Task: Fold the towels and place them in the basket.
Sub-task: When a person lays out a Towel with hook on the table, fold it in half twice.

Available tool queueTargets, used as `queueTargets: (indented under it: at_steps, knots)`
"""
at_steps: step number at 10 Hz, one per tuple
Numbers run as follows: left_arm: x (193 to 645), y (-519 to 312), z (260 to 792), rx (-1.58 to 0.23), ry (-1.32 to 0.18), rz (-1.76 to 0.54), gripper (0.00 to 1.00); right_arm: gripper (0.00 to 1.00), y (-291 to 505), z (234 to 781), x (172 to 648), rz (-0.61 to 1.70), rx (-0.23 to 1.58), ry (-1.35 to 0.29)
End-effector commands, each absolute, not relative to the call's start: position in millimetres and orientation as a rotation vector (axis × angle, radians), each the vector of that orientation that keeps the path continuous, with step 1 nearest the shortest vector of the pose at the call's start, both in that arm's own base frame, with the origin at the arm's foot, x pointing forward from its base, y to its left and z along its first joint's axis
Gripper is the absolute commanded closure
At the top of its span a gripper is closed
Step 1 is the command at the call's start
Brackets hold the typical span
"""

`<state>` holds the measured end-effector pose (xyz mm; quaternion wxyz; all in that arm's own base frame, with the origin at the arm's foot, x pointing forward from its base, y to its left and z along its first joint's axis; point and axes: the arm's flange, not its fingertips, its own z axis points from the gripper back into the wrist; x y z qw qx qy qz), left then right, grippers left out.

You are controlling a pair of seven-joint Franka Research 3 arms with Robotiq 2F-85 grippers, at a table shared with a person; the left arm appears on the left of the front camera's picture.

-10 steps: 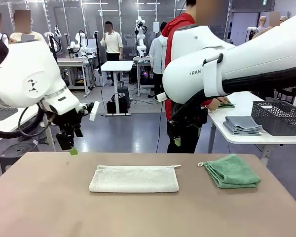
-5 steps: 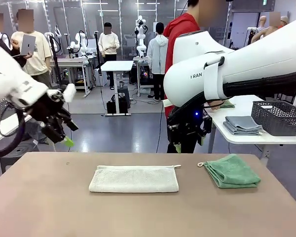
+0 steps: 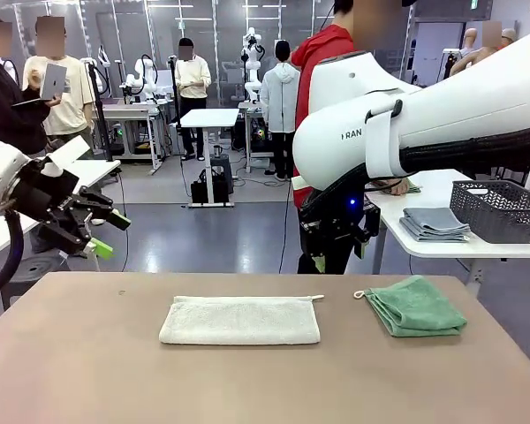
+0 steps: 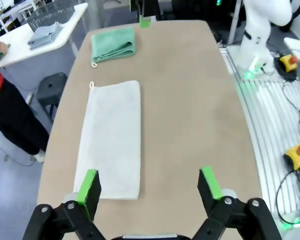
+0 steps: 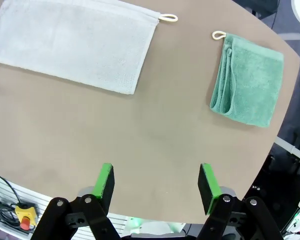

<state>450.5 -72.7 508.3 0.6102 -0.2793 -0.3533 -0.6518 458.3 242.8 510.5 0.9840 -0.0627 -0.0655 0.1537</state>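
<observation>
- Towels: the off-white towel (image 3: 239,320) lies flat at the middle of the table (image 3: 71,371) as a long strip, cord loop at its far right corner. The mint green towel (image 3: 417,306) lies well apart to its right, folded into a compact bundle.
- Progress, as judged: the green towel appears fully folded. The off-white one looks folded lengthwise only and likely needs a further fold. Neither is in a basket.
- A dark grey mesh basket (image 3: 499,210) stands on the neighbouring white table, well apart from both towels. Placing is wholly outstanding.
- Left gripper (image 4: 149,184): jaws wide apart, holding nothing, clear of the cloth.
- Right gripper (image 5: 156,181): jaws wide apart, empty, raised above the table with both towels beyond it.
- Change from the earlier frames: the left arm has withdrawn from above the table's far left edge to the picture's left margin, its gripper now tipped sideways. The right arm has barely shifted. Both towels lie exactly as before.
</observation>
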Motion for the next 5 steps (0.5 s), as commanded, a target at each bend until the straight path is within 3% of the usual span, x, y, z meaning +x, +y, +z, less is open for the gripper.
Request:
queueTargets:
  at_steps: [1,5]
  knots:
    - [460,-74,503,-0.638,-0.824,-1.471,0.02,0.15,236,503,465,0.26,-0.082,-0.121]
    - [450,-73,508,-0.645,-0.816,-1.505,0.02,0.15,216,452,497,0.048,0.069,-0.147]
